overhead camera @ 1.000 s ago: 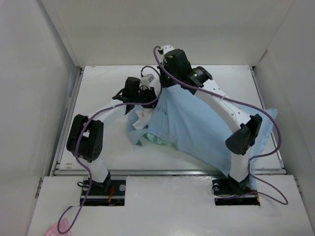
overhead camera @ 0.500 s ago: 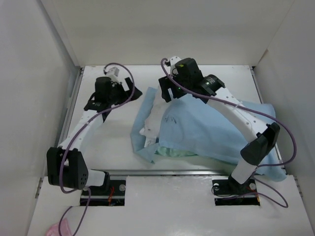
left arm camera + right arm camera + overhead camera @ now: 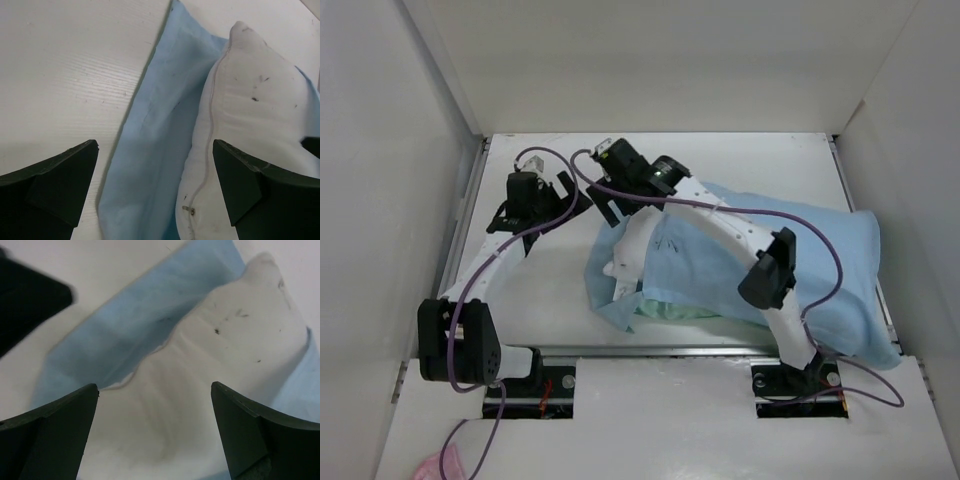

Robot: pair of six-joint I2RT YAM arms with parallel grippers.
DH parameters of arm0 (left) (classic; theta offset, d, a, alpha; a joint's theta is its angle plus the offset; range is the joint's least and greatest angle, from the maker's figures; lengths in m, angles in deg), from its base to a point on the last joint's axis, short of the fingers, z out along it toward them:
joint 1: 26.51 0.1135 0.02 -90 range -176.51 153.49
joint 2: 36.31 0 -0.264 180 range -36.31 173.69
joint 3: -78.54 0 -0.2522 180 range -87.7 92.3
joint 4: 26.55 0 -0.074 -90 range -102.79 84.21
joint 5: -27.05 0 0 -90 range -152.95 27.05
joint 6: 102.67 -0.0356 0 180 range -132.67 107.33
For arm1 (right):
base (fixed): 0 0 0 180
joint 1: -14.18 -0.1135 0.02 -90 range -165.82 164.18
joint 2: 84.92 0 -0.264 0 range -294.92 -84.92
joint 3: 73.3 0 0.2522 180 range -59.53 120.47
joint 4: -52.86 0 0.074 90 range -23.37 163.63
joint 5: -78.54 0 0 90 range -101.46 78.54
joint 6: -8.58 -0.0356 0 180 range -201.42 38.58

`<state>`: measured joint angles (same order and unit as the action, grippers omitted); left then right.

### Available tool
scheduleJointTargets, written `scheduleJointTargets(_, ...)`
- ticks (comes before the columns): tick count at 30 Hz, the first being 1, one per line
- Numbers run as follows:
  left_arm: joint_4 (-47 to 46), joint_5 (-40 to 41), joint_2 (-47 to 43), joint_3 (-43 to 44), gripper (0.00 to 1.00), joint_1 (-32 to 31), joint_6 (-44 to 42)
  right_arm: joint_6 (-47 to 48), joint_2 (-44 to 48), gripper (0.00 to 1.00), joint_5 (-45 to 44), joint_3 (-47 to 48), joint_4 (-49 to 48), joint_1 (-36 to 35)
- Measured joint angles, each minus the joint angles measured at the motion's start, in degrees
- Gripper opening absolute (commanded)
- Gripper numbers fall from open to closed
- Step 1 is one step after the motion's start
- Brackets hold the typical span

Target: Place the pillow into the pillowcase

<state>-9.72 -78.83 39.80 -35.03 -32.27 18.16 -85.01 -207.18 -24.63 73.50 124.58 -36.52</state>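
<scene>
Pillow (image 3: 636, 243) mostly inside pillowcase (image 3: 820, 255), white end sticks out at 9 o'clock. Left claw (image 3: 155, 145), right claw (image 3: 154, 385) wide open, hold nothing.

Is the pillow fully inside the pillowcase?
No, a white end of the pillow pokes out of the pillowcase at its left opening.

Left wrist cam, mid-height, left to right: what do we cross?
table → pillowcase → pillow
</scene>
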Motion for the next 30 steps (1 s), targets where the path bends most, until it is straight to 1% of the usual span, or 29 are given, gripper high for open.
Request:
scheduleJointTargets(5, -0.5, -0.59, -0.13, -1.36, 1.0, -0.02, -0.09, -5.49, -9.29, 1.0, -11.21, -0.96, 5.27, 1.38)
scheduleJointTargets(6, -0.57, -0.79, -0.22, -1.49, 1.0, -0.02, -0.2, -6.93, -10.45, 0.96, -12.94, -1.57, 5.79, 1.88)
scheduleJointTargets(7, -0.63, -1.05, -0.24, -1.55, 1.0, -0.02, -0.37, -7.98, -11.1, 0.89, -14.36, -2.54, 5.99, 2.34)
scheduleJointTargets(8, -0.7, -1.29, -0.24, -1.55, 1.0, -0.02, -0.5, -8.98, -11.28, 0.74, -15.93, -4.13, 5.92, 2.8)
scheduleJointTargets(9, -0.72, -1.51, -0.24, -1.55, 1.0, -0.02, -0.68, -9.55, -11.21, 0.52, -17.22, -5.49, 5.86, 3.13)
scheduleJointTargets(10, -0.7, -1.75, -0.24, -1.57, 1.0, -0.02, -0.96, -9.92, -10.84, 0.02, -18.56, -6.71, 5.95, 3.41)
scheduleJointTargets(11, -0.79, -1.97, -0.24, -1.57, 1.0, -0.13, -1.31, -10.27, -10.38, 0.0, -19.5, -7.67, 6.19, 3.63)
scheduleJointTargets(13, -1.01, -1.95, -0.24, -1.57, 0.99, -0.98, -2.12, -10.08, -8.09, 0.0, -20.63, -10.05, 5.35, 3.91)
scheduleJointTargets(15, -1.36, -2.36, -0.22, -1.55, 0.97, -3.08, -3.41, -8.2, -3.26, 0.0, -19.47, -13.9, 2.16, 4.13)
scheduleJointTargets(17, -1.66, -3.21, 0.02, -1.36, 0.93, -6.36, -4.59, -5.75, 4.2, 0.0, -16.85, -19.85, -3.26, 4.22)
scheduleJointTargets(21, -2.05, -5.95, 2.82, 1.25, 0.86, -13.46, -6.91, -0.46, 24.96, 0.0, -8.94, -32.48, -12.2, 4.94)
scheduleJointTargets(23, -2.25, -7.21, 4.66, 3.02, 0.85, -17.25, -7.93, 1.25, 34.16, 0.0, -5.62, -35.04, -15.04, 5.62)
scheduleJointTargets(25, -2.64, -7.87, 6.27, 4.5, 0.85, -20.59, -8.57, 2.36, 41.16, 0.0, -3.41, -36.57, -18.58, 6.43)
scheduleJointTargets(27, -2.93, -7.91, 7.78, 5.97, 0.85, -24.06, -9.05, 2.95, 45.75, 0.0, -1.68, -37.88, -21.73, 6.84)
scheduleJointTargets(30, -2.89, -7.32, 11.15, 9.25, 0.84, -28.28, -9.64, 3.41, 48.57, 0.0, 1.14, -39.93, -24.83, 6.84)
